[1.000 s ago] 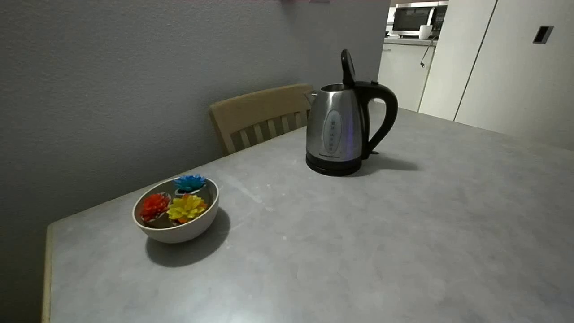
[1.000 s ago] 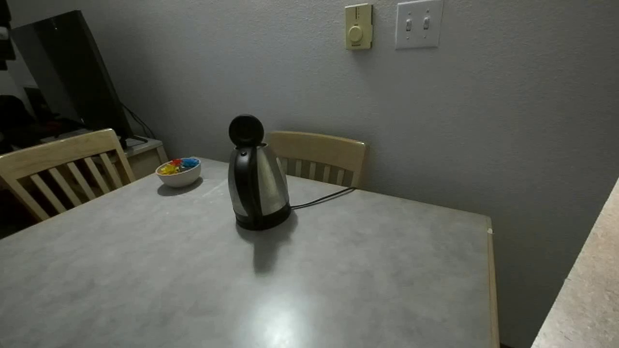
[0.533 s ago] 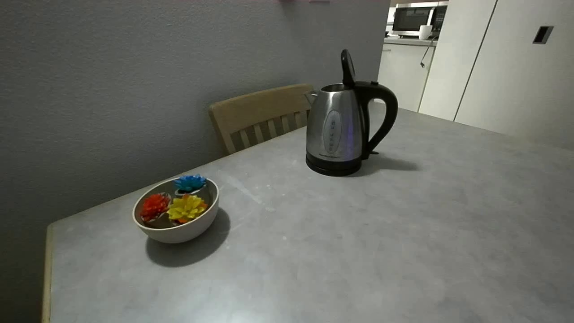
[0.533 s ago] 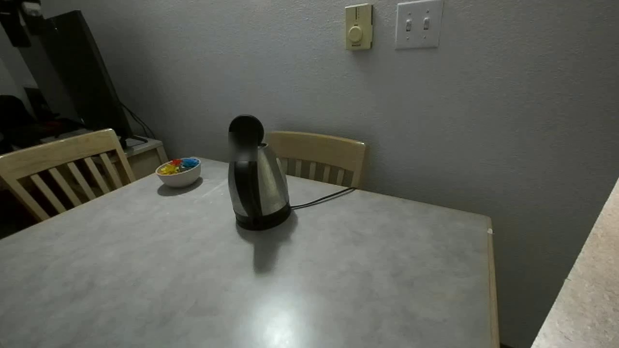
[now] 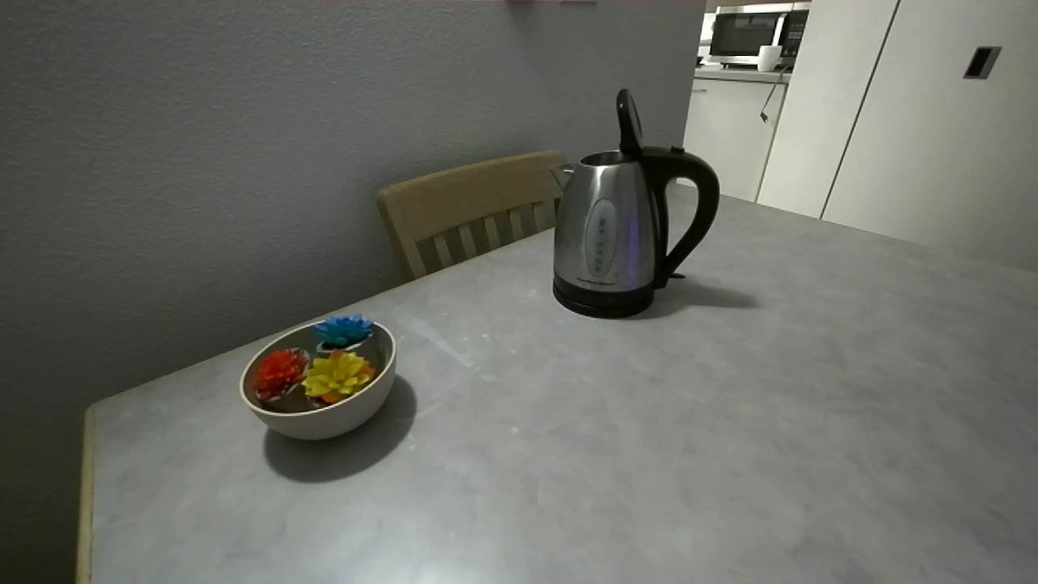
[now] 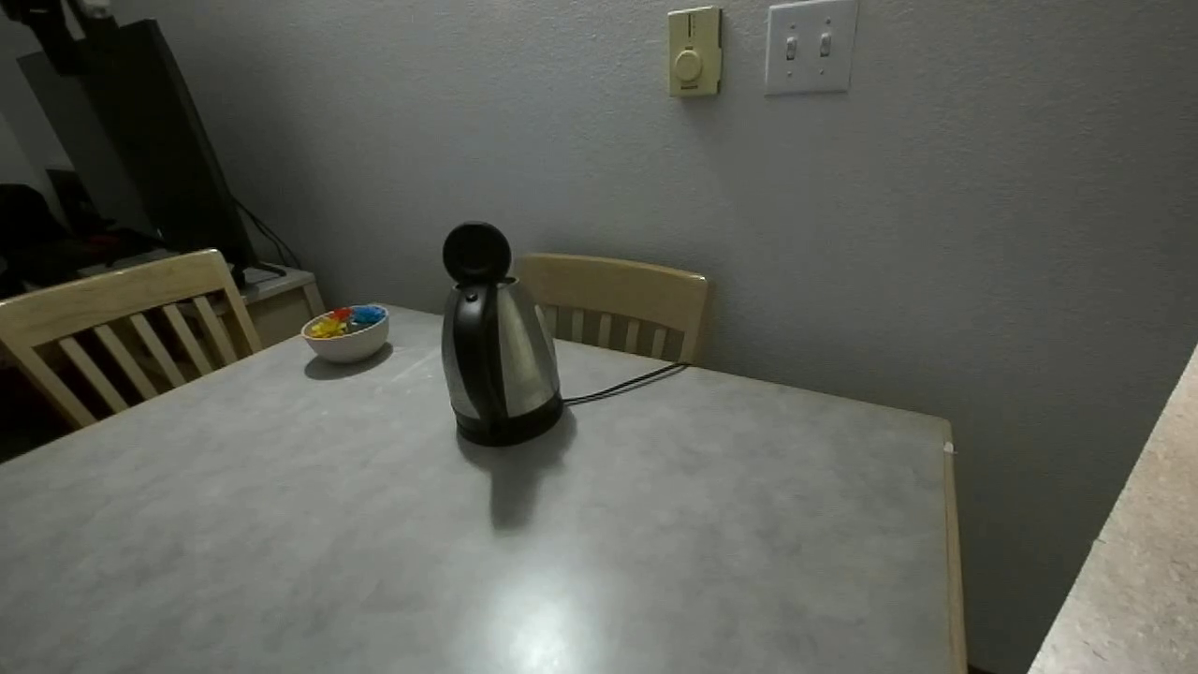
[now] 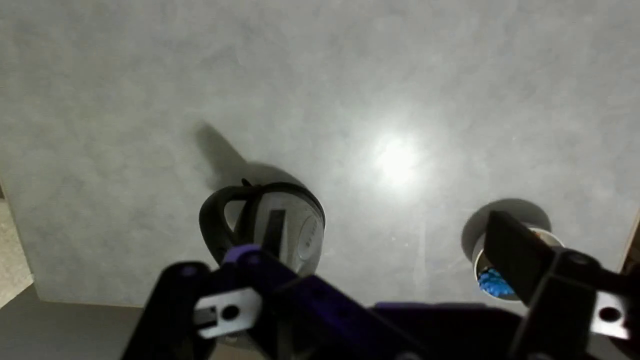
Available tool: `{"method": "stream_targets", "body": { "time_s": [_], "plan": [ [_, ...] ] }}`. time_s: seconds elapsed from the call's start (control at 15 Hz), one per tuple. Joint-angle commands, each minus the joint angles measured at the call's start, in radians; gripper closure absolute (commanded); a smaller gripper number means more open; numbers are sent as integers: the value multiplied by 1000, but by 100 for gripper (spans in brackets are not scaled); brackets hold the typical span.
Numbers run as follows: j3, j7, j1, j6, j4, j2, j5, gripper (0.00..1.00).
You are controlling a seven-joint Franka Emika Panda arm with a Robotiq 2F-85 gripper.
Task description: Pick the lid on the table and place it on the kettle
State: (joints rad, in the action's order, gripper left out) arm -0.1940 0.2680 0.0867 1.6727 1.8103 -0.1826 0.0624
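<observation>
The spread, empty end effector (image 7: 386,225) edges farther into an exterior view, likely starting toward the raised lid (image 6: 477,250).

bare desk (image 5: 778,438) spreads widely beside the kettle (image 5: 588,264) on its handle (image 5: 705,203) side, and another open stretch lies between kettle and bowl (image 5: 349,415). the lid (image 5: 627,126) stands nearly upright next to the handle, in the way of anything crossing the mouth (image 5: 602,158) from there; from above and from the spout side the mouth is open. the handle's loop leaves a gap. in both exterior views a chair back (image 6: 613,283) and the wall (image 6: 842,243) bound the far side. in the wrist view the claw's (image 7: 386,220) fingers (image 7: 517,250) are spread, overlapping kettle and bowl; height cannot be told.
</observation>
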Motion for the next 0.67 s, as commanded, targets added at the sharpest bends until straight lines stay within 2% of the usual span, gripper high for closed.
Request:
{"method": "stream_targets", "body": {
  "time_s": [0.0, 0.27, 0.6],
  "plan": [
    [58, -71, -16, 147, -36, 33, -5, 0],
    [120, -96, -37, 254, -59, 73, -13, 0],
    [173, -76, -65, 248, -85, 136, -27, 0]
  ]
}}
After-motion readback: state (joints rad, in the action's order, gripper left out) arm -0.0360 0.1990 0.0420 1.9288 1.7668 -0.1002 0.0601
